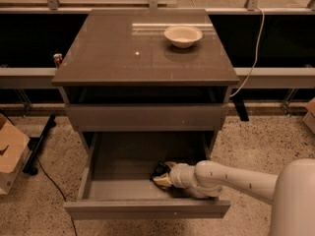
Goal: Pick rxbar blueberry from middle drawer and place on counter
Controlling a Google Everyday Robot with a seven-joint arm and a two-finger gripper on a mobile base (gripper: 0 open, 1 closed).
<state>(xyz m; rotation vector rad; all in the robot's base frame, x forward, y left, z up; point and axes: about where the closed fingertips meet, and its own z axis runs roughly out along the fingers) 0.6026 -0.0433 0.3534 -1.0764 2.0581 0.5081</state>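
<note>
Rxbar blueberry (159, 169), a dark, flat wrapped bar, lies in the open middle drawer (123, 173), right of centre, at the tip of the claw (164, 177), which reaches in from the right. The claw is partly open, but you cannot tell whether it holds the bar. Expect a light, slightly flexible bar in a slick wrapper; grip across its 2 long edges, mid-length, before lifting it to the table (113, 53).

The gripper (165, 175) is low, inside the open middle drawer (147, 209). Around it spreads a speckled stone floor (256, 141). Far to its left stands a cardboard box (10, 154). Behind and above it a grey rail (275, 76) runs before dark panels (34, 38). A white cable (254, 48) hangs to its upper right.
</note>
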